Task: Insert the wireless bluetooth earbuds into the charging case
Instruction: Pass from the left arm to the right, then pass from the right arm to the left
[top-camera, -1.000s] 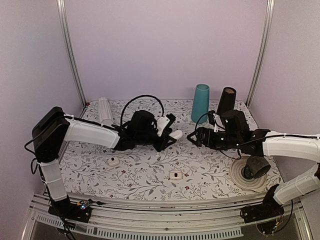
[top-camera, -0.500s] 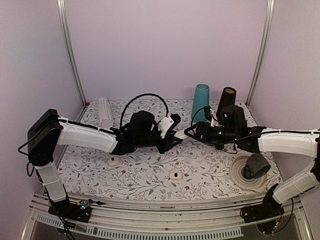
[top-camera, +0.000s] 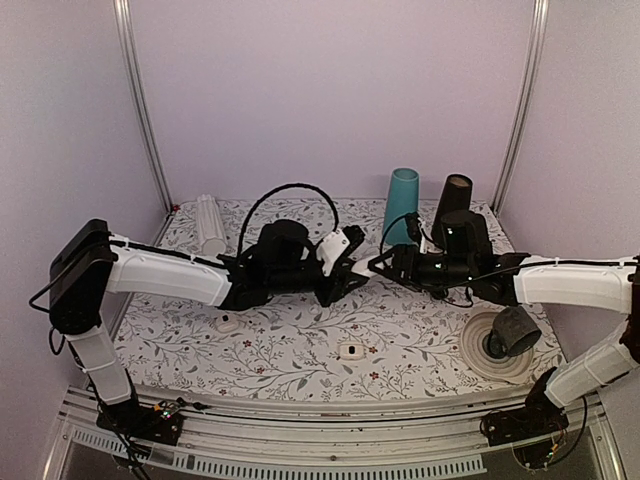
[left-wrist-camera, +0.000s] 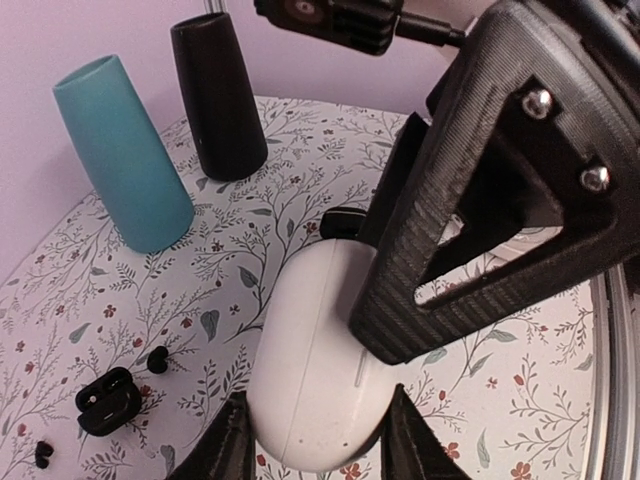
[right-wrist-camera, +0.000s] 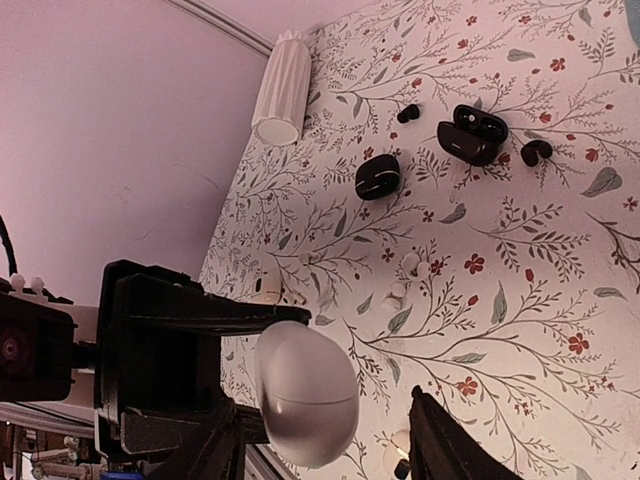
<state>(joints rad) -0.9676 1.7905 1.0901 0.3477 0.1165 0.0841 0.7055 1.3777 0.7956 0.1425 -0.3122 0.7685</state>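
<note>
Left gripper (left-wrist-camera: 320, 445) is clamped on the charging case (left-wrist-camera: 300, 370), holding it up off the table (top-camera: 420, 350), lid seam shut. Right gripper (right-wrist-camera: 330, 445) has its jaws apart, one on each side of the case's free end. There's a visible gap on one side in the right wrist view, so no grip there yet.

Earbuds: not in the case. Two tiny white specks on the cloth below are probably them (right-wrist-camera: 408, 263) (too small to be sure).

My read is that the step in hand is passing the case from the left gripper to the right. Plan for doing it cleanly:
- Left keeps a firm hold until the right has its grip, or the case will fall.
- Right takes the free end of the case, squarely across the flats. The shell is glossy and rounded, so an off-centre pinch will squirt it out.
- Left lets go before the right pulls away.
- Light force, since the left hold is the only restraint.
</note>
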